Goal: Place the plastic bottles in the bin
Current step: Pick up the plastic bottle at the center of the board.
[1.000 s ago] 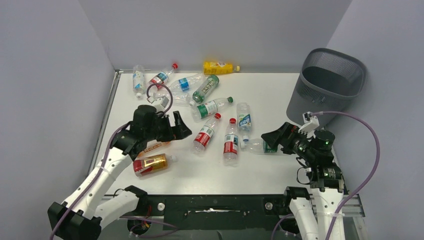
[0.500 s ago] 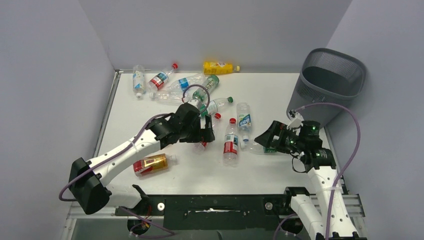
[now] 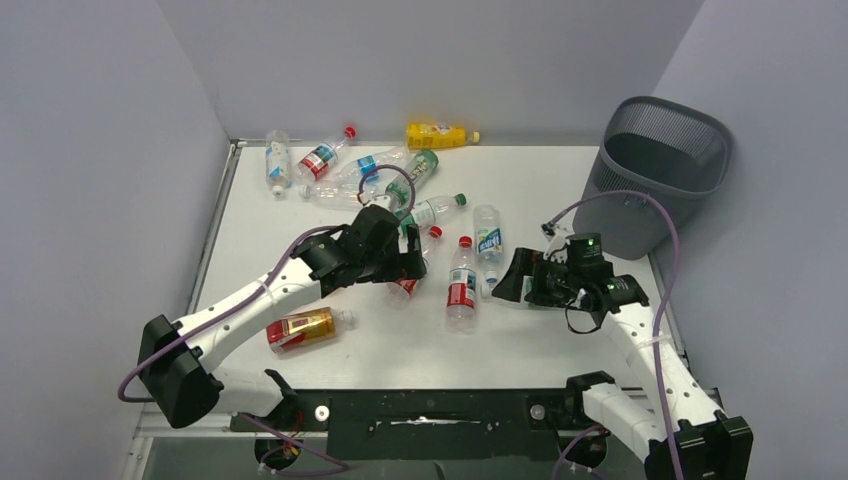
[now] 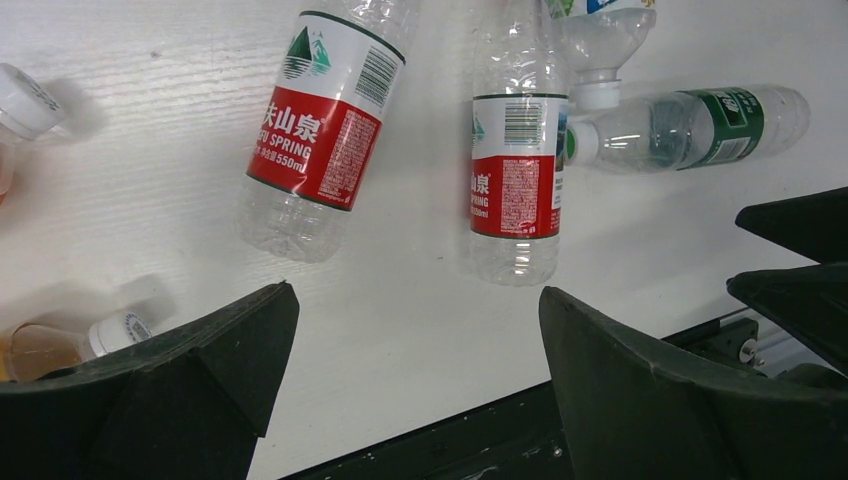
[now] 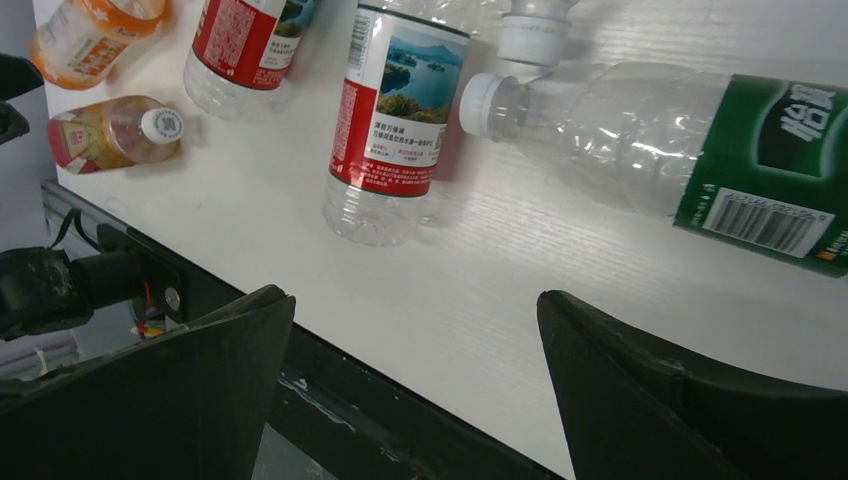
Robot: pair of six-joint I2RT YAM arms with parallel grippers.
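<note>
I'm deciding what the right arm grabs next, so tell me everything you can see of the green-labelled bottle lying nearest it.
The green-labelled bottle is clear, slightly dented plastic, looks empty, with a white cap and a dark green wrap bearing white characters and a barcode. It lies on its side on the white table, cap toward the nearest red-labelled bottle; whether they touch is unclear. The open right gripper hangs nearby, not gripping it.
</note>
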